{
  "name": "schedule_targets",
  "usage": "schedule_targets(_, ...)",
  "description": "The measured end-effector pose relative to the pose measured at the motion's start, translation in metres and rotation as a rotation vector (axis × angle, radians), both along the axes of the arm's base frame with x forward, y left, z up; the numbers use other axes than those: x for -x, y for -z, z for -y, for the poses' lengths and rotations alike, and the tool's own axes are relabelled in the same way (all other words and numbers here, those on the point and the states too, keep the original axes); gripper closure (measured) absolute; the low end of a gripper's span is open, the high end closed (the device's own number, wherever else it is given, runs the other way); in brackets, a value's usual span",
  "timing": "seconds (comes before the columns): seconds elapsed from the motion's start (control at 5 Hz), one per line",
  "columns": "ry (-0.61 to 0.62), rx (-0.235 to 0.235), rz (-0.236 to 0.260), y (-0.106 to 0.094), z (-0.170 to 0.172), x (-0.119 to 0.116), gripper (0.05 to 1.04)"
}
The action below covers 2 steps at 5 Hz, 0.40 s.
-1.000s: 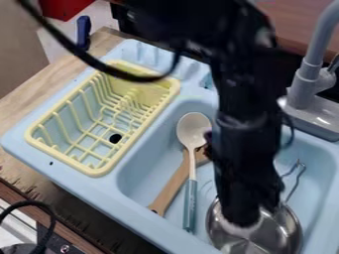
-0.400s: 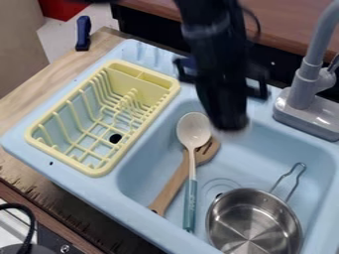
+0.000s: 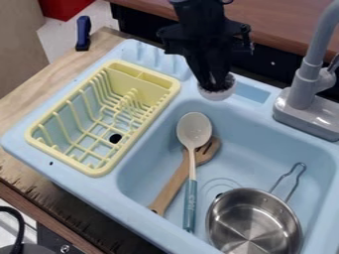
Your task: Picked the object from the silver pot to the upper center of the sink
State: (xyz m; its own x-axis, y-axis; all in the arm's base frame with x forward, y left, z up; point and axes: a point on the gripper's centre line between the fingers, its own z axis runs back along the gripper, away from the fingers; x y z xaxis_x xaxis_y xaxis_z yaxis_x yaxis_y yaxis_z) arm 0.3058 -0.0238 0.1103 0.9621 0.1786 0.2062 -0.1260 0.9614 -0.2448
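Pale wood table (image 3: pixel 20 106) carries the light-blue plastic sink (image 3: pixel 99 186). I have the round white object (image 3: pixel 217 94) pinched in the black two-finger tool (image 3: pixel 216 84) at its upper edge, presumably for upper-centre placement. Both have shifted farther back since the last frame; the silver metal pot (image 3: pixel 255 223) hasn't moved.

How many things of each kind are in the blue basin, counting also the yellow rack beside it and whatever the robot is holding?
Spoon: 1
Wooden slotted utensil: 1
Metal pot: 1
Yellow dish rack: 1
Round whitish object, held in the gripper: 1
Total: 5
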Motion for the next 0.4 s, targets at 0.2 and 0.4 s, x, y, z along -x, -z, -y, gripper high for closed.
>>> schedule_targets(0.2,-0.04,-0.012,0.006,0.006,-0.004,-0.011,0.898)
schedule_targets(0.4,-0.069,-0.015,-0.008,0.015,-0.004,-0.025,0.898)
